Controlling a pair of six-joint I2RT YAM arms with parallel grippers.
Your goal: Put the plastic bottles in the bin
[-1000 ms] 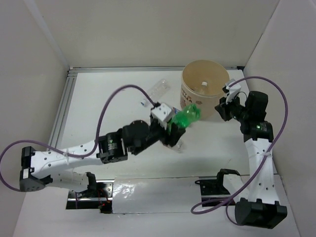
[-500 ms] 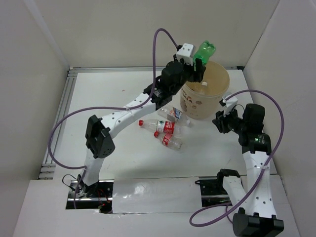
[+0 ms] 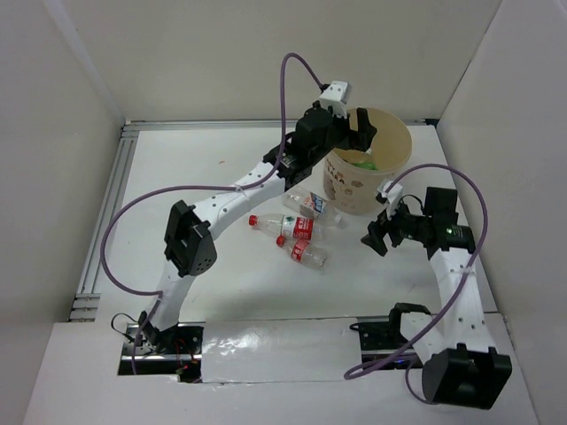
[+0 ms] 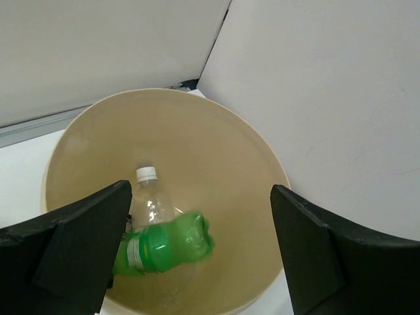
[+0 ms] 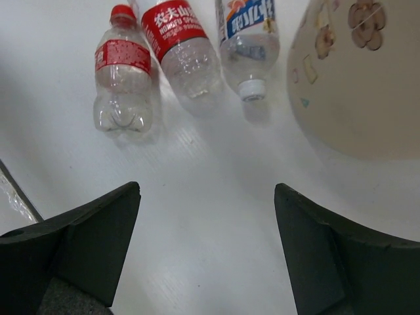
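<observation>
Hovering left gripper [image 4: 198, 200] spread | left wrist: green bottle [image 4: 167, 241] inside bin [image 4: 223, 147]

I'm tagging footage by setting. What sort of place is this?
Probably a robotics lab test cell, not a home: plain white wall panels box in a white tabletop, and two white-and-black robot arms with purple cables stand at its near edge.

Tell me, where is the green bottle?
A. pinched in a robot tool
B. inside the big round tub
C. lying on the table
B: the green bottle is inside the bin beside a clear bottle, with the left tool open above it.
</observation>
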